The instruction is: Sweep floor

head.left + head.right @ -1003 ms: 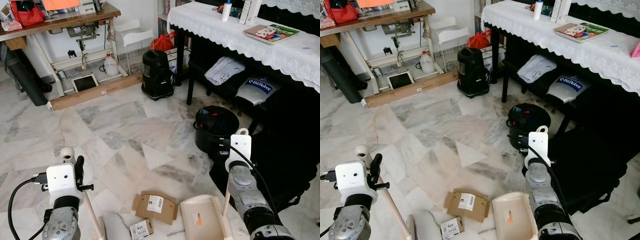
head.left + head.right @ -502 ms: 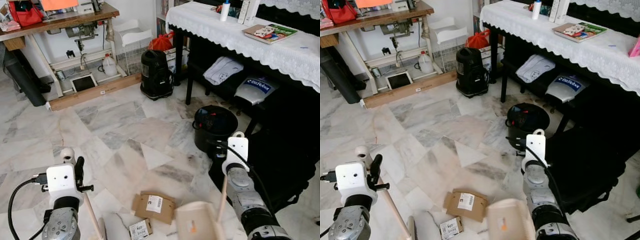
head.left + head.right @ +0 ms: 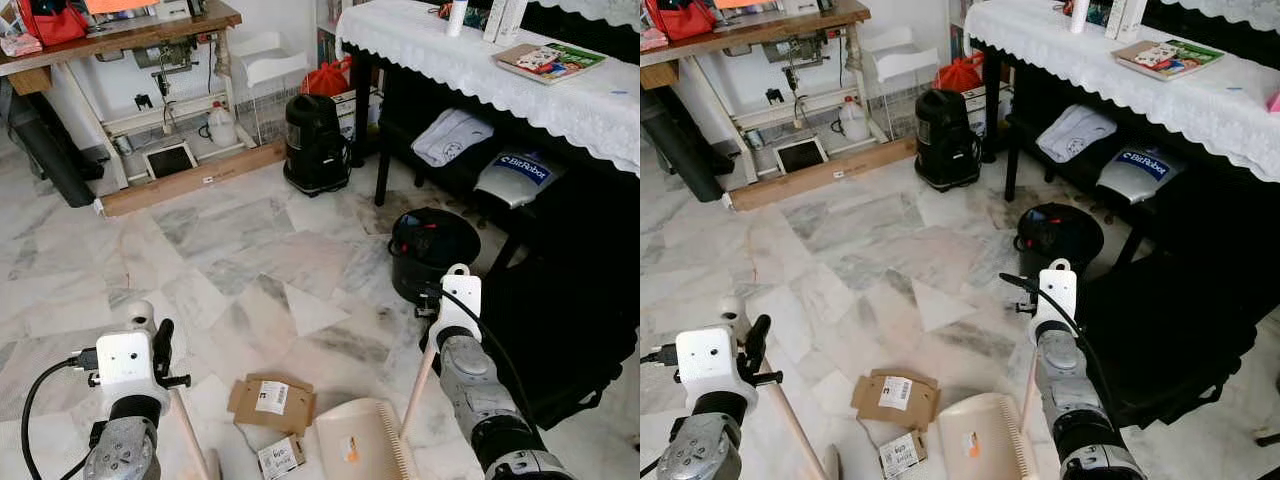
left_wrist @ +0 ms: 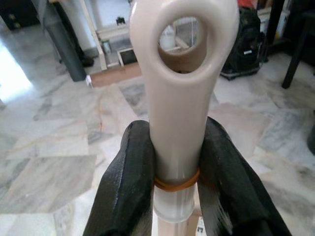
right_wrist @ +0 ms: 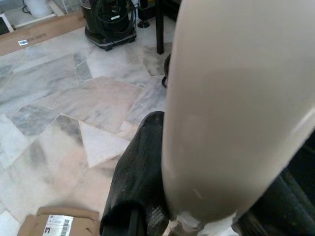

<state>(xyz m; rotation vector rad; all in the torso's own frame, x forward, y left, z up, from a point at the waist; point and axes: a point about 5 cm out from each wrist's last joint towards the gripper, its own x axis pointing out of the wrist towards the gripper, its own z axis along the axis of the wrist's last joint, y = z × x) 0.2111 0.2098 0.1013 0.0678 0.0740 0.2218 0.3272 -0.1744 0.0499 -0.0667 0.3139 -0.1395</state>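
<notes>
While clenched on broom handle point(image 4: 178, 98) and dustpan handle point(image 3: 420, 372), both grippers' fingers point(image 4: 127, 182)

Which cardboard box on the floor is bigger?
The brown box, lying farther from the robot. The little box beside the dustpan is smaller.

Silver arms (black cables), white wrists.

Home, marble floor point(image 3: 250, 250), lace-covered table point(image 3: 480, 60), sewing table point(image 3: 120, 40)
</notes>
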